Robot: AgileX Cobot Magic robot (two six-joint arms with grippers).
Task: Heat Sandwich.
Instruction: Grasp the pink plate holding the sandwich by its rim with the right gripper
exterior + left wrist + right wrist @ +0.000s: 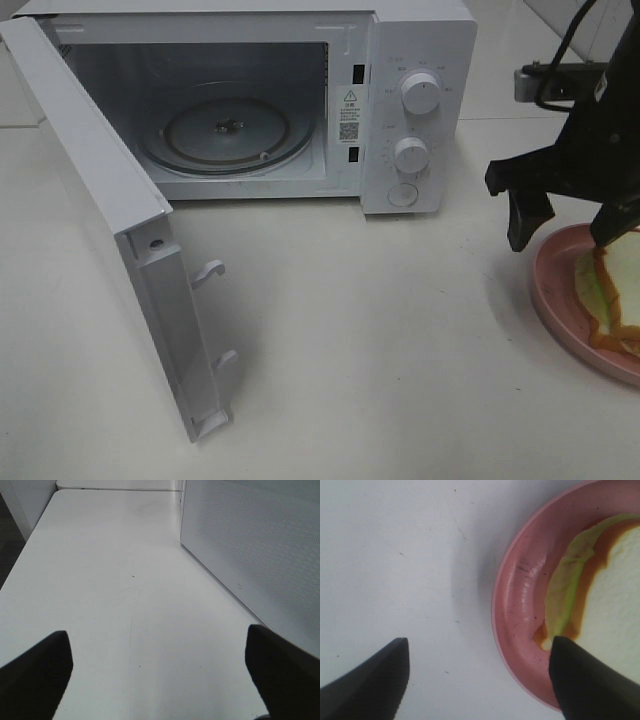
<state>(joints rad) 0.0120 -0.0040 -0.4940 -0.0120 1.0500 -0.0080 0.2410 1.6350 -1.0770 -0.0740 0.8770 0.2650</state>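
One sandwich (612, 285) lies on a pink plate (560, 295) at the right edge of the desk (380, 350). Spread wide and gripping nothing, the right fingers (522, 222) hang over it, one tip above the bread, the other above bare desk just left of the plate. Farther left a white microwave (420, 60) stands with its door (90, 200) swung open, and the left fingers (35, 680), spread a little wider, hover over desk beside a dotted white panel (260, 545).

We can read no words here: the microwave (440, 40) carries a small label (349, 97) with a warning triangle above a QR-style square (348, 130) beside its cavity, and the printing round its two dials (421, 93) is too small to read.
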